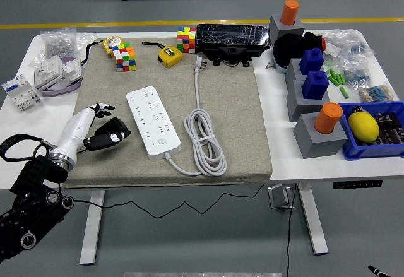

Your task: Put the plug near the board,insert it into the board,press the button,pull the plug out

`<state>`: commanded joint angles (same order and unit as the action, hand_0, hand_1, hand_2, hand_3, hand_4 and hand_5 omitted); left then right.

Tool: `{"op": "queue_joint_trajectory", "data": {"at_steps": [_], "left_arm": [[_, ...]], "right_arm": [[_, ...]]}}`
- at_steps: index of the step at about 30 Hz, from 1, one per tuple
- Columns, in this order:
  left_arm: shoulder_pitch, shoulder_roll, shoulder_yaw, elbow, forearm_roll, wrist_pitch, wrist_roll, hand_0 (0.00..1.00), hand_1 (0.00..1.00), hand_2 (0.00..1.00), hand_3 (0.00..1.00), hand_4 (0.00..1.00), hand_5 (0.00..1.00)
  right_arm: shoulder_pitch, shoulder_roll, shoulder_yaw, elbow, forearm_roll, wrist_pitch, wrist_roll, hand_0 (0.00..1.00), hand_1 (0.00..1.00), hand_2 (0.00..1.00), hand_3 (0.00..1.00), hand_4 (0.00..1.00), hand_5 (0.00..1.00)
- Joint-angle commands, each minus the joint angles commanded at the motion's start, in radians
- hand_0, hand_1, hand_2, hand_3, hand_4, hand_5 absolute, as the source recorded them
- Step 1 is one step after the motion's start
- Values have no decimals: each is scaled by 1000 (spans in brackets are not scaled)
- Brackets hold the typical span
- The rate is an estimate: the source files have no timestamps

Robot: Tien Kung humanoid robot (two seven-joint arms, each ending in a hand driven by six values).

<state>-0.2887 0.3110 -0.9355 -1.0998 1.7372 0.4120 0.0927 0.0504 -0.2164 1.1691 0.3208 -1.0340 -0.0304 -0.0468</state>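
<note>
The left hand [101, 129] rests at the mat's nine o'clock edge, fingers loose, holding the black plug. The strip's own white plug [199, 63] lies at twelve o'clock — well apart from the power strip [153, 121]. Likely trouble — the coiled cable [203, 141] dragging the strip askew.

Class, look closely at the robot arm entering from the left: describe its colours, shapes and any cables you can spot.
The left robot hand has a white, smooth back shell and black fingers. A silver metal ring forms the wrist. Behind it the forearm is black and bulky, with round bolt-like fittings. A thin black cable loops beside the wrist.
</note>
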Motion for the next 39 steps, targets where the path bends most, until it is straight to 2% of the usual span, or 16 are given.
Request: {"op": "queue_joint_trajectory", "data": {"at_steps": [3,4,9,10,15,16,21,22,27,28,33,39], "left_arm": [[-2,-3,2,7,7,0,12,772,771,761,775,998,394],[-3,-4,3,11,7,0,18,748,725,721,700,998,291],[-7,-8,8,24,6,-1,27,748,725,721,700,998,291],[-7,-8,9,24,5,4,25,674,586,528,542,908,163],[-8,-10,9,30,-2,20,17,674,586,528,542,908,163],[-10,-11,9,34,-7,22,15,443,413,448,513,734,22],[-12,-12,11,35,-15,29,14,443,413,448,513,734,22],[-12,-12,11,35,-16,30,14,372,353,410,495,655,2],[-9,-13,5,20,-13,31,14,372,353,410,495,655,2],[-7,-12,4,12,-12,36,9,359,345,400,493,630,2],[-15,-11,3,-19,-30,50,-28,359,345,400,493,630,2],[-56,-9,37,-8,-53,16,-66,356,343,396,490,630,2]], "right_arm": [[-1,0,-1,0,0,0,0,650,646,641,563,984,551],[-1,1,-1,0,0,0,0,650,647,641,562,984,551],[-2,2,-1,1,1,0,0,650,647,641,562,984,551],[-2,2,-1,1,1,0,0,650,647,640,563,985,551],[-3,2,-1,1,-3,0,0,650,647,640,563,985,551],[-2,2,-1,1,-2,0,0,650,647,641,562,984,551],[-1,3,1,2,-1,0,1,650,647,641,562,984,551],[-1,2,2,1,-1,0,0,650,647,641,563,985,551],[-1,2,3,3,-2,0,1,650,647,641,563,985,551],[-1,2,3,3,-2,0,1,650,646,640,563,985,551],[-2,3,1,3,-1,0,0,650,646,640,563,985,551],[-3,2,-4,2,1,0,0,650,646,640,562,984,551]]}}
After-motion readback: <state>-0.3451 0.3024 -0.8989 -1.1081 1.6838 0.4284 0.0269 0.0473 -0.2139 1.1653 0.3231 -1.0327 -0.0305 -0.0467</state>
